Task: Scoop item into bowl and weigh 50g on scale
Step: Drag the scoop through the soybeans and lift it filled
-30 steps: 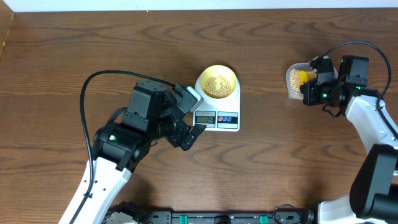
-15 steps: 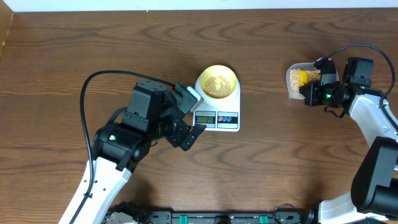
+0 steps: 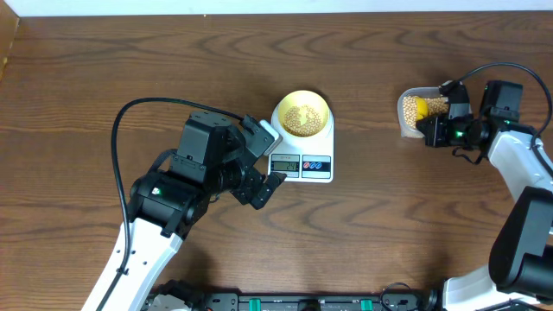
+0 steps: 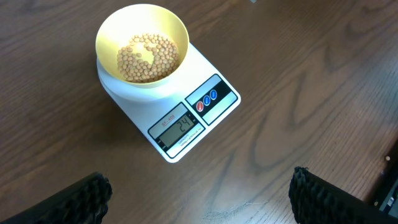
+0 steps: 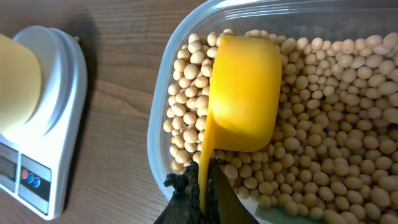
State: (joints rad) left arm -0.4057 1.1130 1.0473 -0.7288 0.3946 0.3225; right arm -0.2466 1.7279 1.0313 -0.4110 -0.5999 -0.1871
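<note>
Wood table [image 3: 130, 69]; tub [image 5: 157, 127] of beans [image 5: 323, 155], scoop [image 5: 245, 93] perhaps inverted

Wooden table [image 3: 130, 69] with scale [image 3: 316, 164], tub [image 3: 401, 112]

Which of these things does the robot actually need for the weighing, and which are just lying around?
Part of the job: beans, bowl, scale, yellow scoop in the shut right gripper, clear tub.
Not part of it: only the wooden table and the left arm's black cable.
</note>
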